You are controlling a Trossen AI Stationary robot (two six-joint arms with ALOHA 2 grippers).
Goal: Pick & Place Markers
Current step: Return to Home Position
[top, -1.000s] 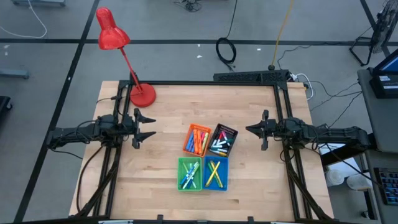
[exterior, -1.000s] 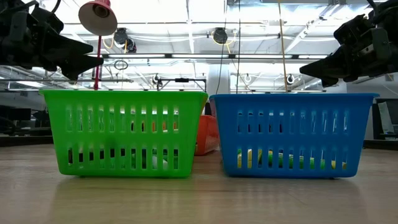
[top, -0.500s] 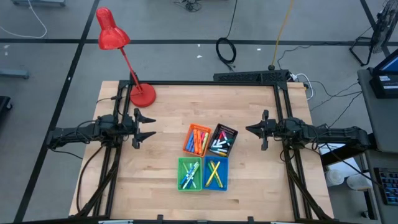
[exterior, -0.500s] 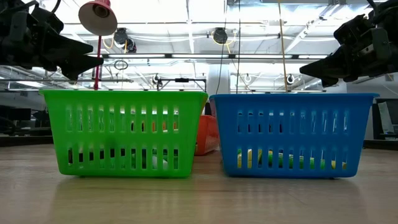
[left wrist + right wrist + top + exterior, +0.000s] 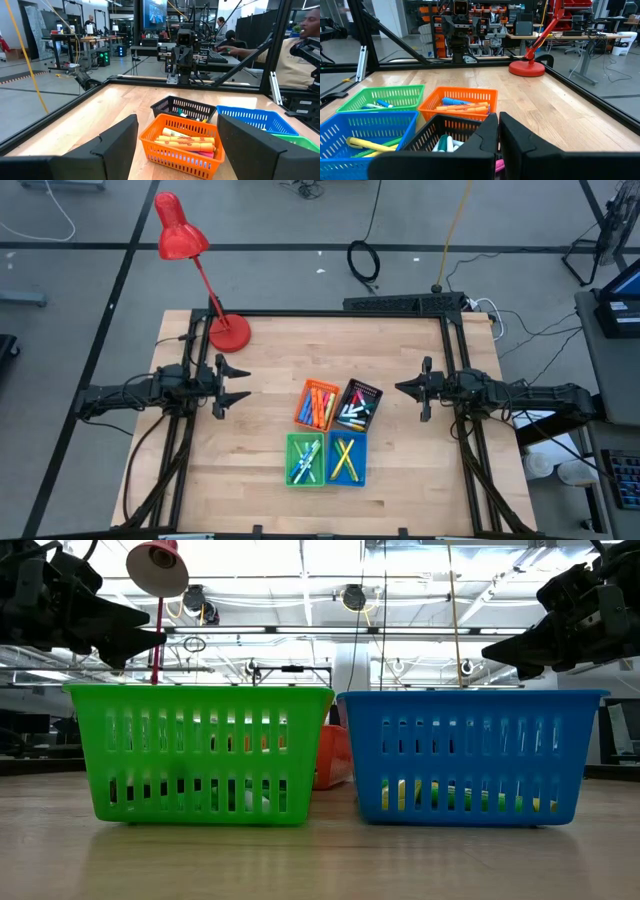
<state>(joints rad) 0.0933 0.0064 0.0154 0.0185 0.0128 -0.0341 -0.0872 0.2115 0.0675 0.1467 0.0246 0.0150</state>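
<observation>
Left hand (image 5: 240, 384): wide, empty, left of orange basket (image 5: 170, 157).
Right hand (image 5: 400, 387): narrow, empty, right of it.
Homing: I steer clear of markers (image 5: 186, 143).

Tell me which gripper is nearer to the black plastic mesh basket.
Right. The right gripper hovers just off the black plastic mesh basket on its own side; the left gripper waits farther off, beyond the orange plastic basket.
</observation>
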